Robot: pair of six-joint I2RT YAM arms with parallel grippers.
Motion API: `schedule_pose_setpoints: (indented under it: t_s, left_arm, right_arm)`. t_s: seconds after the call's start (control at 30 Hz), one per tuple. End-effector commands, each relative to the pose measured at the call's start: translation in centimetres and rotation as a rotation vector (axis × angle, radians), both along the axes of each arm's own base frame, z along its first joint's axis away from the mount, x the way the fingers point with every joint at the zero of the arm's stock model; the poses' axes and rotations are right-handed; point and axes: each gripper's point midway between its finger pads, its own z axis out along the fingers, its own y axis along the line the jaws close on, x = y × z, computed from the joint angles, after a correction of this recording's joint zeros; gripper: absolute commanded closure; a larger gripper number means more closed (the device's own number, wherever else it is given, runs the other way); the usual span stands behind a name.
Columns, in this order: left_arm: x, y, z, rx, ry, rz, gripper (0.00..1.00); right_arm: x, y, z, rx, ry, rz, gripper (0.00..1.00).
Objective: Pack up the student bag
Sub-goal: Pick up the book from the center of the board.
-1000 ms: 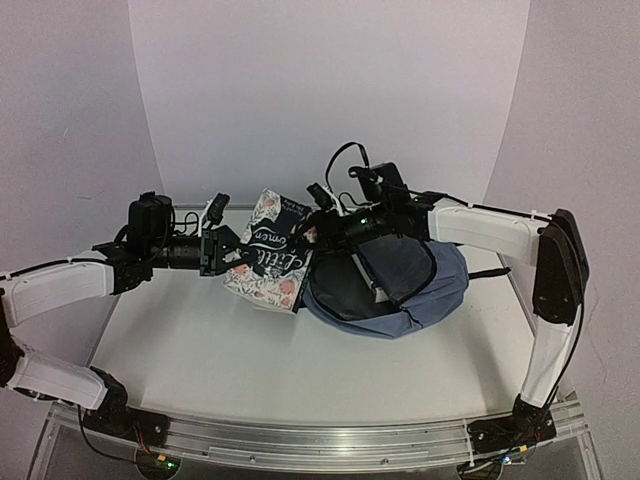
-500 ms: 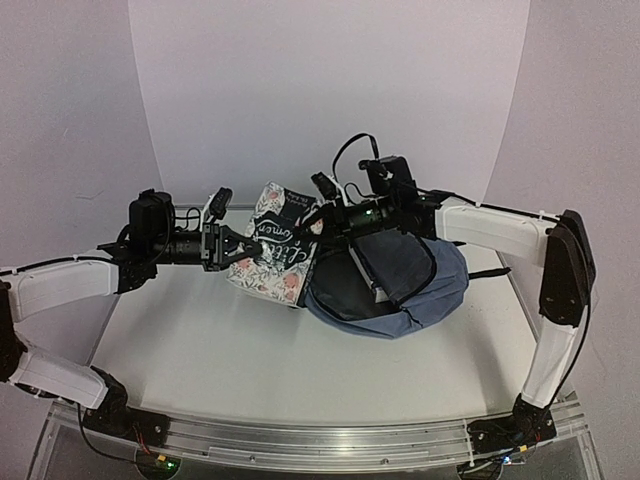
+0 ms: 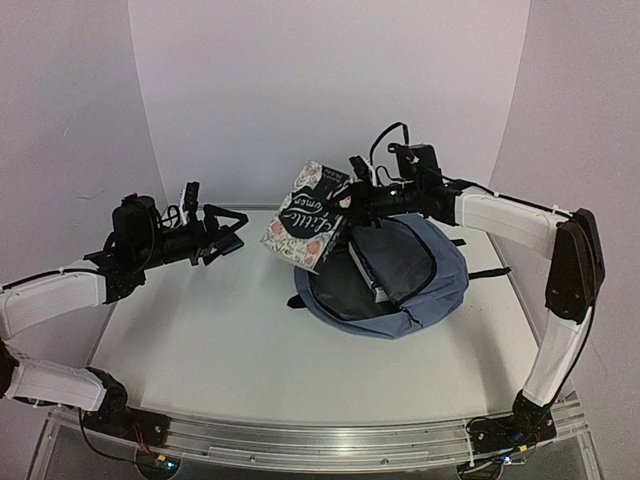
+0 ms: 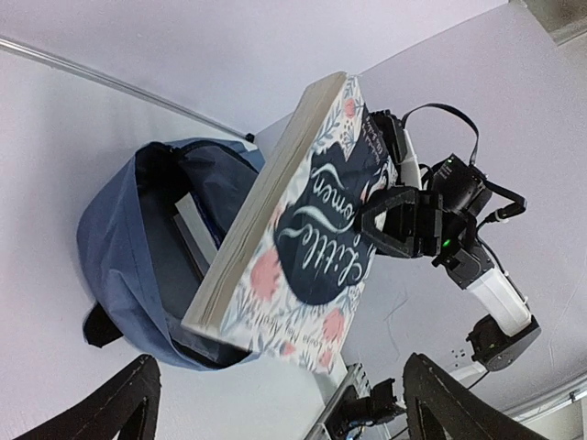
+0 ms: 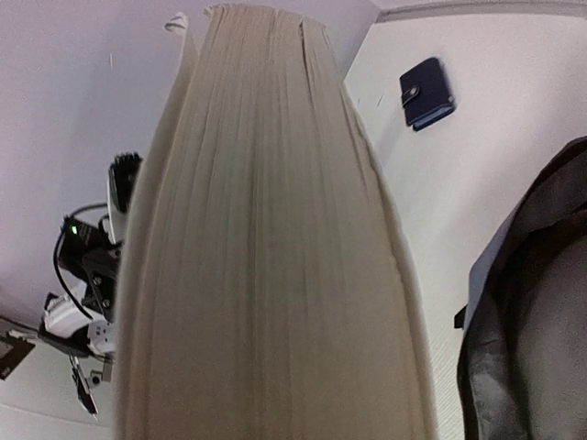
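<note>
Book (image 5: 266,238), page edge foremost: clamped in right end effector (image 3: 347,204), long axis tilted down toward student bag (image 3: 440,285), which lies open-mouthed on bench (image 3: 220,340) just beneath. Left end effector (image 3: 228,235): wide open, empty, well apart from bag.

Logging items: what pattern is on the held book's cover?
Book: pink flowers, navy oval; left wrist view.

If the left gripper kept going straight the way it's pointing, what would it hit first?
Probably the floral book, held tilted by the right gripper over the open student bag: it fills the middle of the left wrist view. Depth is unclear, but nothing shows in between.
</note>
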Motion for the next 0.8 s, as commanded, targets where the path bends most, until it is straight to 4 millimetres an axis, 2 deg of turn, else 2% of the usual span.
schedule_pose_setpoints:
  t_s: [0.0,0.2,0.27,0.47,0.77]
  left_arm:
    - [1.2,0.4,1.4,-0.160,-0.016,0.074,0.04]
    - [1.1,-1.0,2.2,-0.255,-0.044,0.036,0.01]
    - [0.8,-1.6,3.1,-0.290,-0.078,0.014,0.02]
    - [0.1,-3.7,4.5,-0.310,-0.135,-0.036,0.06]
    - [0.6,-4.7,5.5,-0.383,-0.134,-0.070,0.08]
  right_arm:
    - [1.9,-1.9,12.3,0.229,-0.195,-0.112,1.00]
    - [3.1,-1.9,14.2,0.445,-0.105,-0.139,1.00]
    - [3.3,-1.9,14.3,0.497,-0.080,-0.143,1.00]
    - [3.3,-1.8,12.9,0.509,-0.059,-0.155,1.00]
    - [2.2,-1.1,11.9,0.524,-0.048,-0.137,1.00]
